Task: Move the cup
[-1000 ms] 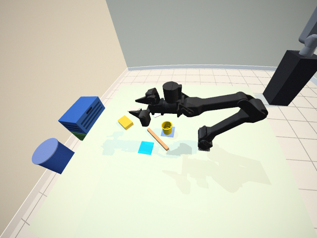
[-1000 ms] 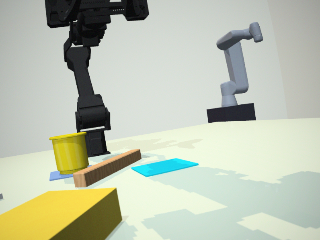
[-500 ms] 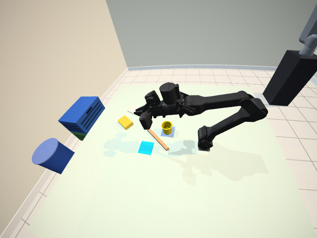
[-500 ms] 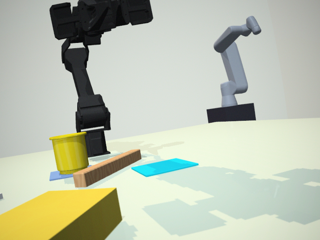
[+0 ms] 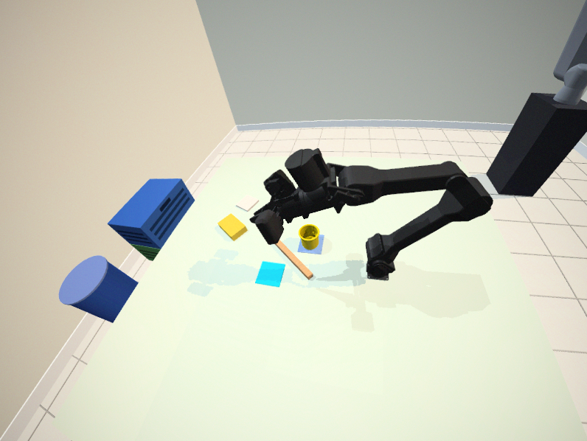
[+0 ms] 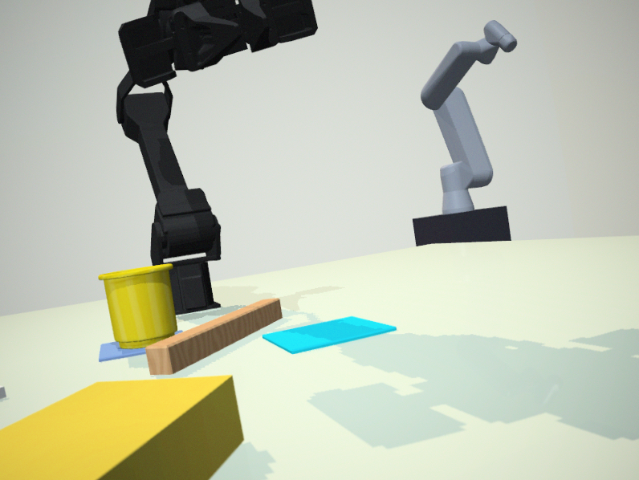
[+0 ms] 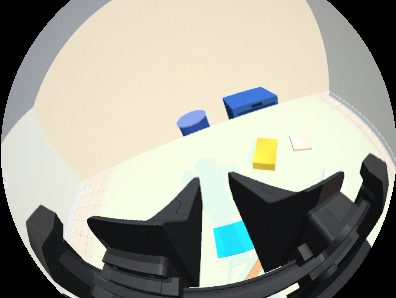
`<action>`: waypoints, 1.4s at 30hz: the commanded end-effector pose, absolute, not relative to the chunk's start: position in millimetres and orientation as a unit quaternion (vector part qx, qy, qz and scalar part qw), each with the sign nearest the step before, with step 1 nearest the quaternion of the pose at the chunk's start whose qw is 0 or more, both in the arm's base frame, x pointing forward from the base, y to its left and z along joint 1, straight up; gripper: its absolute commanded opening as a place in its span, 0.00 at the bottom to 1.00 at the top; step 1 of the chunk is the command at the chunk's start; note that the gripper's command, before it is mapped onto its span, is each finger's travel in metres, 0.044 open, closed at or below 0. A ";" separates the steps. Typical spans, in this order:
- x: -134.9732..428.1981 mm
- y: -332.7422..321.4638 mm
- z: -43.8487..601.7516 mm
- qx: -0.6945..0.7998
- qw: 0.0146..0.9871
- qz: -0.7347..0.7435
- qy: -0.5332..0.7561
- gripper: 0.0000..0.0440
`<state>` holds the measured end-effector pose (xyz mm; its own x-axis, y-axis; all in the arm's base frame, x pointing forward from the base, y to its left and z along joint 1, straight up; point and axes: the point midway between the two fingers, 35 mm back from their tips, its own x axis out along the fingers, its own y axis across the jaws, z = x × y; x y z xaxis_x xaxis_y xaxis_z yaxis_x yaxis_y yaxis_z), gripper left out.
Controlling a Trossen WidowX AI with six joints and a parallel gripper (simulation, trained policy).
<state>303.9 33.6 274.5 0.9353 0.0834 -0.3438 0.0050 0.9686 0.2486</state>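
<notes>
From where I'm standing, the cup is sitting upright on the blue pad, near the middle of the top view and toward the lower left of the exterior one. Its mouth is facing up, but the marbles are too small for me to make out inside.

The black arm is reaching across from the right in the top view and holding its gripper up in the air, well apart from the cup. Its two fingers are standing partly open, with a fairly narrow gap showing between their tips in the wrist view, and they're gripping nothing.

The cyan pad is lying flat below and to the left of the cup in the top view, carrying nothing. The wooden bar is lying slantwise between the two pads.

The yellow block is resting left of the cup in the top view and filling the lower left corner of the exterior one. A pale tile is lying near it. Over at the left of the top view, a blue crate and a blue drum are standing beyond the table's edge.
</notes>
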 end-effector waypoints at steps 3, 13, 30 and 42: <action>301.3 42.3 268.4 0.146 0.963 0.022 0.226 0.23; 294.1 51.6 259.0 0.171 0.938 0.012 0.302 0.22; 279.2 56.9 240.7 0.170 0.888 -0.020 0.428 0.27; 267.5 52.6 229.6 0.148 0.847 -0.048 0.508 0.30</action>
